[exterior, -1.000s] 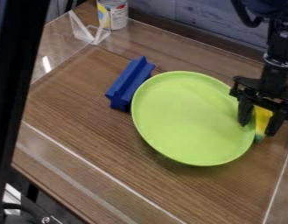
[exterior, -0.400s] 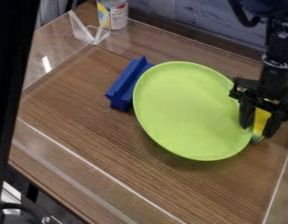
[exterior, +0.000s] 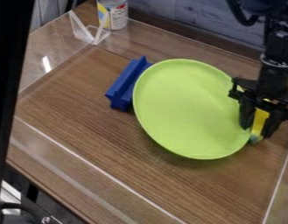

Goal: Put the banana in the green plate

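Note:
The large lime-green plate [exterior: 187, 105] lies on the wooden table, right of centre. Just off its right rim the small yellow banana [exterior: 263, 120] rests on the table, its greenish tip [exterior: 256, 136] pointing toward me. My black gripper [exterior: 262, 121] comes straight down over the banana. One finger stands on each side of it, and the jaws are pressed against the fruit. The left finger [exterior: 245, 112] sits right at the plate's rim. The banana's upper part is hidden behind the gripper.
A blue rectangular block [exterior: 126, 81] lies against the plate's left side. A white bottle [exterior: 111, 12] and a clear plastic piece [exterior: 87, 31] stand at the back left. A dark post [exterior: 11, 96] crosses the left foreground. The table's right edge is near the gripper.
The fingers have drawn in against the banana. The plate has shifted slightly toward the back. The hand has stayed in place.

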{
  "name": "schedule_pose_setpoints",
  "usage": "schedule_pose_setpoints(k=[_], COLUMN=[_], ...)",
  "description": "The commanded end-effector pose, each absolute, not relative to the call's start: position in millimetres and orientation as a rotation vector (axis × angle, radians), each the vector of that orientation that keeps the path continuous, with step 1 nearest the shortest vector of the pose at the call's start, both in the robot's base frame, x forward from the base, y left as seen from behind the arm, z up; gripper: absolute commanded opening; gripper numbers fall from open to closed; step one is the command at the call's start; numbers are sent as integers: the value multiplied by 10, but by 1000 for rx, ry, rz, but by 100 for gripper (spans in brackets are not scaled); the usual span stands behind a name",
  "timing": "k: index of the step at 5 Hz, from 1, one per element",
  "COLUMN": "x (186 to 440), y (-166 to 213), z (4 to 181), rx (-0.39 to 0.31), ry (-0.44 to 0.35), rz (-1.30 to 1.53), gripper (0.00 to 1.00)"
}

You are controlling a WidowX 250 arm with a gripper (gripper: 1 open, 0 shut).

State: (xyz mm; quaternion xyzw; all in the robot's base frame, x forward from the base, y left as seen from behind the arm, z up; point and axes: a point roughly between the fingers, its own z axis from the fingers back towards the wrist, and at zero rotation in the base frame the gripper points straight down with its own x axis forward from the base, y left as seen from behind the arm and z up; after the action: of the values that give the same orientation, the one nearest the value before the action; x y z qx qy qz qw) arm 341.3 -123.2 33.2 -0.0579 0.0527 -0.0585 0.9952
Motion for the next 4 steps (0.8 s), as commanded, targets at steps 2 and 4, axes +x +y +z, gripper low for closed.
schedule_pose_setpoints(k=[2, 4], x=[3478, 3424], y=[-1204, -956], z=[740, 1096], rx=[-157, -172], ry=[4, -54], rz=[-149, -121], gripper=[0, 0])
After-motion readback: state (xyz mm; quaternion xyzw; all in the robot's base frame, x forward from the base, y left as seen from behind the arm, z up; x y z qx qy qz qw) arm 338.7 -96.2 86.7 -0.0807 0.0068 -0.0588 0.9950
